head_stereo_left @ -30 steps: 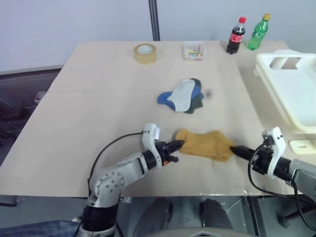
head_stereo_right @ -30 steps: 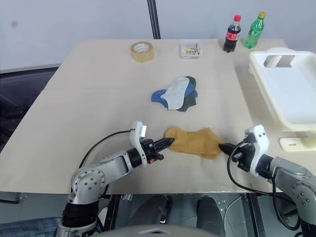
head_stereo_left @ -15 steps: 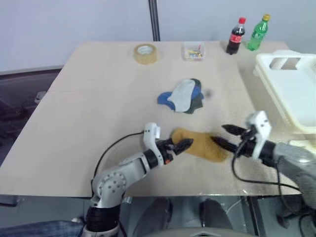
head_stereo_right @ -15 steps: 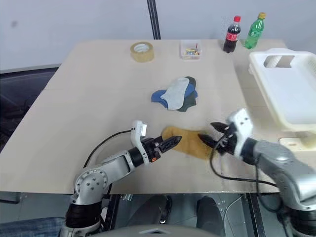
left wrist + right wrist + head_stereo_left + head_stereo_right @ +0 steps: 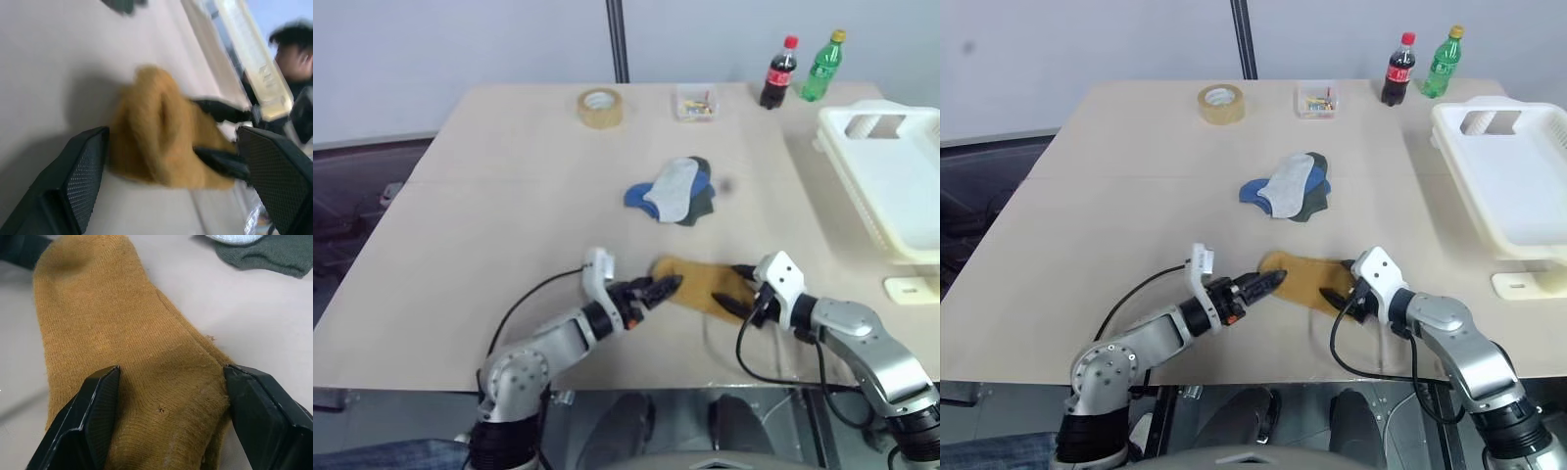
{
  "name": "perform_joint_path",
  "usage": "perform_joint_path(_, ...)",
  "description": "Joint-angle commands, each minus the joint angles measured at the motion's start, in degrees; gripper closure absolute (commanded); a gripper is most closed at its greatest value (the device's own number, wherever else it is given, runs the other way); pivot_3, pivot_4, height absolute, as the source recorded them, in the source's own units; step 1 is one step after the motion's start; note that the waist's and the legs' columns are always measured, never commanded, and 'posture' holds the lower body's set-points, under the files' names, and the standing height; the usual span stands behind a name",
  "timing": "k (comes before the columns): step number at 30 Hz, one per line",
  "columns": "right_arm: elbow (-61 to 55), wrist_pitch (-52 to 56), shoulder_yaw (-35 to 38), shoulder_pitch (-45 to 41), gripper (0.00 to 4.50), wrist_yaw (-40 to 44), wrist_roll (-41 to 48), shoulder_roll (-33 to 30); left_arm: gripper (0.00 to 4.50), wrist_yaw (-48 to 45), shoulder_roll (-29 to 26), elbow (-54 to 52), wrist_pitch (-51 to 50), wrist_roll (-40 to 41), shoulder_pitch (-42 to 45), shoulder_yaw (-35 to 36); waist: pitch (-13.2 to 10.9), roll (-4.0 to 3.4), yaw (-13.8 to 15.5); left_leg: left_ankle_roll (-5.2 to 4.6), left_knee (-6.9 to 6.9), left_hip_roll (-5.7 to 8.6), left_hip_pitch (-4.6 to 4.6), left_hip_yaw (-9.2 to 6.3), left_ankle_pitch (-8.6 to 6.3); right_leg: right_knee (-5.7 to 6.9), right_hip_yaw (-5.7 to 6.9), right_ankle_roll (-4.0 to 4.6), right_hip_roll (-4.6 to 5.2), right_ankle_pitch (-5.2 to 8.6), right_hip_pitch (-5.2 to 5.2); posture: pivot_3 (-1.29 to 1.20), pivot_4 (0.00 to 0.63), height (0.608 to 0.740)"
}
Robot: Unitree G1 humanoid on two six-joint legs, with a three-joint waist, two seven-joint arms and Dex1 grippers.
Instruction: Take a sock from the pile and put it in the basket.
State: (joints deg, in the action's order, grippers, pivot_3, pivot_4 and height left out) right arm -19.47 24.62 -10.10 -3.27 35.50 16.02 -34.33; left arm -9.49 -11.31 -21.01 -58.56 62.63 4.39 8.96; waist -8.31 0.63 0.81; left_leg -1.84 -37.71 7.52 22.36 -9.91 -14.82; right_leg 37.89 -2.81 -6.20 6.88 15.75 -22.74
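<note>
A mustard-yellow sock (image 5: 697, 284) lies bunched on the table in front of the pile (image 5: 677, 190) of blue, light grey and dark green socks. My left gripper (image 5: 662, 288) is open at the sock's left end, and its two fingers (image 5: 73, 181) stand wide on either side of the sock (image 5: 159, 139). My right gripper (image 5: 734, 290) is open over the sock's right end, its fingers (image 5: 95, 413) straddling the fabric (image 5: 122, 352). The white basket (image 5: 891, 186) stands at the table's right edge, apart from both grippers.
At the table's far edge are a roll of tape (image 5: 600, 106), a small clear box of coloured bits (image 5: 695, 101), a cola bottle (image 5: 778, 73) and a green bottle (image 5: 820, 67). A small white piece (image 5: 911, 290) lies beside the basket. A person (image 5: 293, 46) is beyond the table.
Both grippers have opened from shut. My right gripper swung left onto the sock's right end, and the sock has bunched shorter. My left gripper drew back slightly to the left.
</note>
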Motion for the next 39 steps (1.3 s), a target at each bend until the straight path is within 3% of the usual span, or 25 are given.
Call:
perform_joint_path(1, 2.08, -0.26, -0.75, 0.02, 0.91, 0.35, -1.96, 0.63, 0.01, -3.07, -2.69, 1.99, 1.10, 0.76, 3.11, 2.13, 0.00, 0.01, -0.02, 0.00, 0.00, -0.01, 0.00, 0.00, 0.00, 0.00, 0.00, 0.00, -0.01, 0.00, 0.00, 0.00, 0.150, 0.740)
perform_joint_path(9, 3.57, -0.88, -0.09, -1.38, 0.91, 0.22, -3.70, 1.80, 0.01, -7.91, -6.97, 8.01, -3.58, -0.99, 5.34, -2.30, 0.01, 0.04, -0.06, 0.01, 0.11, 0.00, -0.15, 0.07, 0.00, 0.00, -0.12, 0.00, -0.02, 0.00, 0.05, 0.00, 0.150, 0.740)
perform_joint_path(13, 4.14, -1.12, 0.24, -1.78, 0.91, 0.27, -4.01, 1.93, 0.01, -13.14, -8.23, 10.32, -10.55, 4.02, 6.71, -3.89, 0.02, 0.04, -0.04, 0.00, 0.32, 0.00, -0.42, 0.07, -0.01, -0.02, -0.13, 0.00, 0.00, 0.00, 0.27, 0.00, 0.150, 0.740)
perform_joint_path(17, 3.47, -1.28, -0.40, -1.91, 0.91, 0.56, -4.43, 2.07, 0.01, -17.54, -10.20, 13.62, -10.32, -1.48, 10.62, -8.76, 0.03, 0.04, -0.06, 0.01, 0.32, 0.01, -0.44, 0.08, 0.00, -0.03, -0.15, 0.00, 0.00, 0.00, 0.27, 0.00, 0.150, 0.740)
perform_joint_path(26, 1.74, -1.12, -0.88, -0.96, 0.91, 1.82, -4.38, 2.17, 0.01, -25.76, -7.33, 22.07, -4.28, -8.91, 17.35, -12.25, 0.03, 0.04, 0.00, 0.02, 0.37, 0.02, -0.44, 0.07, 0.00, -0.07, -0.15, 0.00, 0.01, 0.00, 0.27, 0.00, 0.150, 0.740)
perform_joint_path(39, 1.85, -1.87, -0.46, -0.60, 0.91, 0.73, -6.77, 2.43, 0.01, -35.19, -5.31, 18.41, 0.80, -10.27, 18.08, -11.54, 0.00, 0.07, -0.06, 0.02, 0.38, 0.01, -0.37, 0.06, 0.01, -0.10, -0.14, 0.00, 0.01, 0.00, 0.20, 0.00, 0.150, 0.740)
